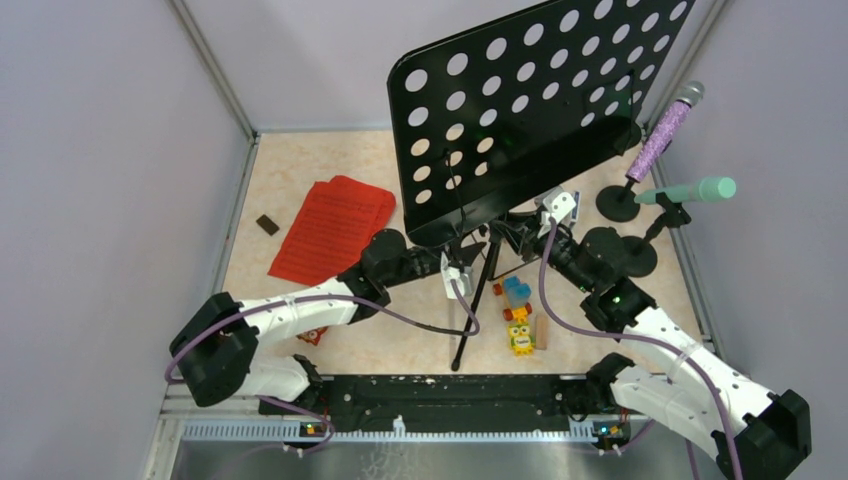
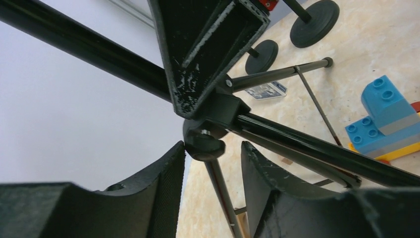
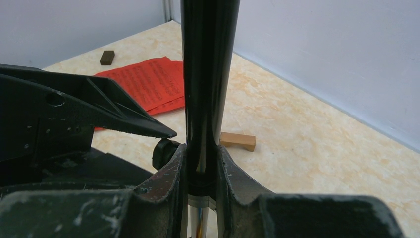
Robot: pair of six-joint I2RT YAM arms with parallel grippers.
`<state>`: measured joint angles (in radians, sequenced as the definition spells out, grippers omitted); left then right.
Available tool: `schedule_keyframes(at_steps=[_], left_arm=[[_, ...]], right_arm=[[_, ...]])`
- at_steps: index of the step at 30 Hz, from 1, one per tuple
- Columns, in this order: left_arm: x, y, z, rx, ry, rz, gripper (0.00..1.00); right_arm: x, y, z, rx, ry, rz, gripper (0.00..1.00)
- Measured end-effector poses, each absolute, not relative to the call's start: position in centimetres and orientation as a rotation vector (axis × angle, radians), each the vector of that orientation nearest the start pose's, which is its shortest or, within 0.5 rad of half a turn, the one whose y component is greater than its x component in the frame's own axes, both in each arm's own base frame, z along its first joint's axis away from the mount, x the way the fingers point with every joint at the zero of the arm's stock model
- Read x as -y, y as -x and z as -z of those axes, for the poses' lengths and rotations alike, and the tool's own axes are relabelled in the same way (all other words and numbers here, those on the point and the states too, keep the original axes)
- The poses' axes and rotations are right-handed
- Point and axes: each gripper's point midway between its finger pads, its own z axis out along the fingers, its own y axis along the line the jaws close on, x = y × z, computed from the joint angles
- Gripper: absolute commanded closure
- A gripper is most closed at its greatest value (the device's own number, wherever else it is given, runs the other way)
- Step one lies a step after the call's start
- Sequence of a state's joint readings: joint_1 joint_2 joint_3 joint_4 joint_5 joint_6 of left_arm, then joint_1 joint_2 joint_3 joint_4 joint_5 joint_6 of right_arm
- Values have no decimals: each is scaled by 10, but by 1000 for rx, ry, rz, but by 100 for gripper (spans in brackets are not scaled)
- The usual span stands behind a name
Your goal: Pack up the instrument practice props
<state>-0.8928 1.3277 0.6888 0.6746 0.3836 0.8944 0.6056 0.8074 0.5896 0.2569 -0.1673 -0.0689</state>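
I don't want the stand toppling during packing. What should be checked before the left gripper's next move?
1. Right gripper clamped on pole: ok.
2. Knob at the mouth of the left gripper: ok, jaws apart.
3. Rack folded down: not ok, it stands up.
4. Bricks clear of tripod legs: cannot tell.
5. Purple microphone clear of rack: cannot tell.
6. Red pages clear of legs: ok.

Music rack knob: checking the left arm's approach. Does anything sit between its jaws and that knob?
Nothing visible does: the knob sits right at the mouth of the left gripper, whose jaws stand open.
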Motion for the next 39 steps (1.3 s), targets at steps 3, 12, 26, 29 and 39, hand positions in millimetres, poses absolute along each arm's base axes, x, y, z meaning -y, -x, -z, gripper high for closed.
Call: schedule_keyframes(at_steps=[3, 12, 26, 29, 39], left_arm=[[366, -251, -262, -689, -1369, 273, 62], [368, -251, -264, -685, -1391, 270, 77], [370, -251, -262, -877, -1276, 476, 95], [372, -251, -262, -978, -1180, 592, 99], [392, -268, -262, -1457, -770, 977, 100]], right_arm=[[-214, -263, -278, -1420, 641, -554, 100], [-214, -263, -278, -1420, 641, -553, 100], [-213, -263, -279, -1420, 638, -550, 100], [-212, -264, -278, -1423, 634, -543, 100], [-195, -275, -278, -1446, 569, -462, 100]])
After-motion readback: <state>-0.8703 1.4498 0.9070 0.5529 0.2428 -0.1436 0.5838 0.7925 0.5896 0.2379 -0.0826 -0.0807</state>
